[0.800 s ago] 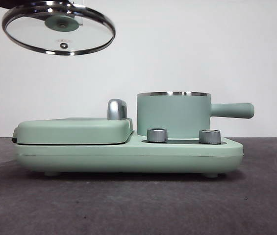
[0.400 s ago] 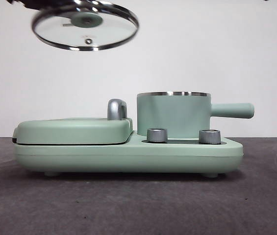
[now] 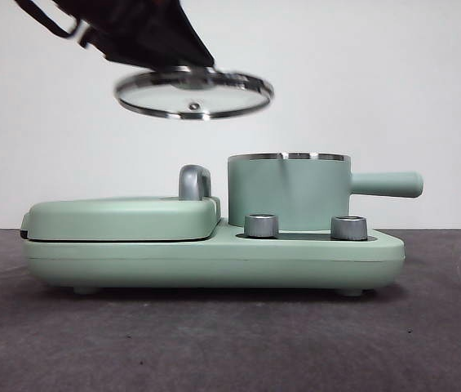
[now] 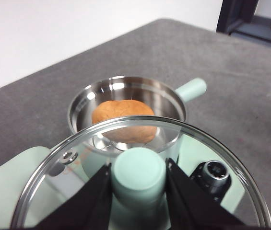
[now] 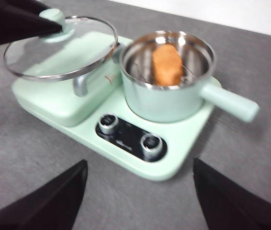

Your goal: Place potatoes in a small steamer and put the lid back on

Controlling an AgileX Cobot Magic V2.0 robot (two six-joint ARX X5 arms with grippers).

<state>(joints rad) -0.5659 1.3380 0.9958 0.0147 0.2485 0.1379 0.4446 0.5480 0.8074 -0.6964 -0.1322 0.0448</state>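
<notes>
The small steamer (image 3: 289, 190), a mint-green pot with a steel rim and side handle, stands on the right of the green appliance base (image 3: 214, 257). An orange-brown potato (image 4: 123, 119) lies inside it, also seen in the right wrist view as the potato (image 5: 167, 64). My left gripper (image 4: 138, 179) is shut on the mint knob of the glass lid (image 3: 193, 91), which hangs in the air above and left of the pot, over the griddle handle. My right gripper (image 5: 140, 191) is open, held back high above the table in front of the appliance, holding nothing.
A flat green griddle cover (image 3: 120, 216) with a chrome handle (image 3: 195, 181) takes up the left of the base. Two steel dials (image 3: 262, 225) sit in front of the pot. The pot's handle (image 3: 387, 184) sticks out to the right.
The lid has travelled rightward and down toward the pot, and levelled out. The dark left arm now shows above it in the front view.
</notes>
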